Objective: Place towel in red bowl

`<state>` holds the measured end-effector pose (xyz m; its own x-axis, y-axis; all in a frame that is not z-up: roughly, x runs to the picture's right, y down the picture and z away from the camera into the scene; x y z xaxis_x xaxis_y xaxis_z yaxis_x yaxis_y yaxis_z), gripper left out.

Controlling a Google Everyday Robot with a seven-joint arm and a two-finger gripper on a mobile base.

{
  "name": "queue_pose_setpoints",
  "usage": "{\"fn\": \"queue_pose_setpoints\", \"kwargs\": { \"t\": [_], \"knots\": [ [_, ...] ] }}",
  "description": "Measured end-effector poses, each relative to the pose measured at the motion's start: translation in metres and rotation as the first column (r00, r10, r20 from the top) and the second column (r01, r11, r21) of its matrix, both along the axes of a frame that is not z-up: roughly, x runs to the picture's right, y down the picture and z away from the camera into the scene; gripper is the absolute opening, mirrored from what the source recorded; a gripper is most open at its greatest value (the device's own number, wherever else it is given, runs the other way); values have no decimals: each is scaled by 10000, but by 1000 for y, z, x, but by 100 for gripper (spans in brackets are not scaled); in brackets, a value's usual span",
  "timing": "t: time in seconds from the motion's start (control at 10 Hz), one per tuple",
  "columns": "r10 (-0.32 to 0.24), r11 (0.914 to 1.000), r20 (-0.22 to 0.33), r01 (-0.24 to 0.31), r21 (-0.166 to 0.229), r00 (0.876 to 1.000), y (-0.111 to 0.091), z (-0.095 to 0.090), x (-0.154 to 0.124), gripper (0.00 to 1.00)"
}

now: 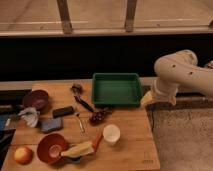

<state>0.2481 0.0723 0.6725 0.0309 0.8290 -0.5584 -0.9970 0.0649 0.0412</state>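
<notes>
Warm, dim light falls from above on the wooden table, strongest across its middle and near edge, with no glare. Shadows beside objects are short and soft. Beyond the far edge lies a near-black band. The gripper, just off the right edge, catches pale yellow light.

Arm runs off the frame's right edge. Gripper, centre right beside the green tray, is largely hidden by the wrist. Blue object is cut off at left edge. Dark cluster at centre is too blurred to identify.
</notes>
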Motion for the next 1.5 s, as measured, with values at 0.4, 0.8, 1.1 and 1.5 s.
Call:
{"fn": "queue_pose_setpoints", "kwargs": {
  "t": [0.4,0.8,1.1,1.5],
  "knots": [
    [0,10000,0,0,0,10000,0,0,0,80],
    [0,10000,0,0,0,10000,0,0,0,80],
    [0,10000,0,0,0,10000,0,0,0,80],
    [-525,9957,-51,528,755,9986,-16,-2,-9,80]
  ]
}}
